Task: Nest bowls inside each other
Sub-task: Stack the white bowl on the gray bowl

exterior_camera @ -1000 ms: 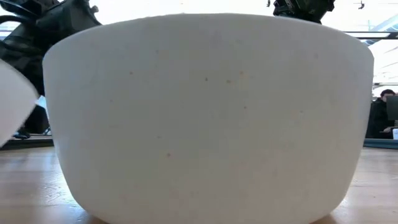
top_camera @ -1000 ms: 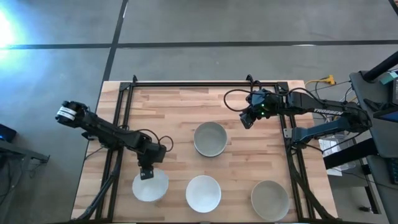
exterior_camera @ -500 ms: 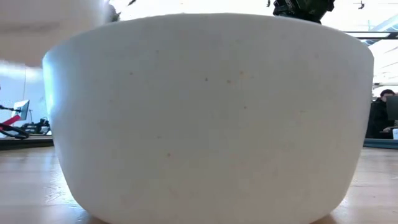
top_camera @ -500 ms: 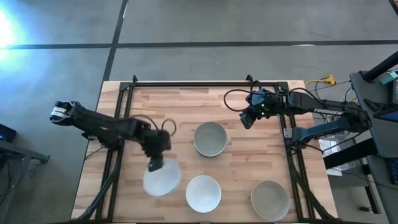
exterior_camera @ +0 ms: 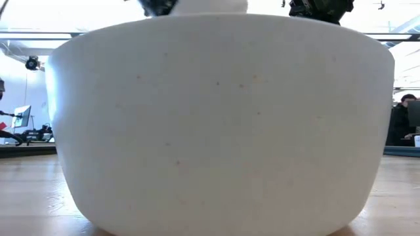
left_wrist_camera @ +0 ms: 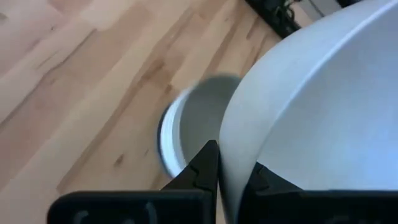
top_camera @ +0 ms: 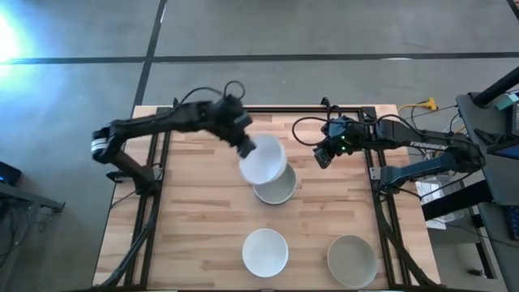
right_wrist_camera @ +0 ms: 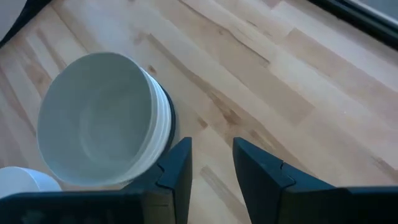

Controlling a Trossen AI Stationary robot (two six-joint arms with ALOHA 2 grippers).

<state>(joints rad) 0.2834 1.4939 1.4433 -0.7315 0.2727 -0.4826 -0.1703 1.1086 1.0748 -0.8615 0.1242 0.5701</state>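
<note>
Where earlier near table front, left gripper [top_camera: 246,146] now clenches white bowl [top_camera: 262,161] over stack [top_camera: 277,191]

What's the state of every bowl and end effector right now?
Carried white bowl: lifted, gripped by its rim, above the stack.
Bowl stack: on the table, nested.
Front centre bowl: on the table, upright, empty.
Front right bowl: on the table, upright, empty.
Left end effector: shut on the carried bowl.
Right end effector: open, empty.
</note>
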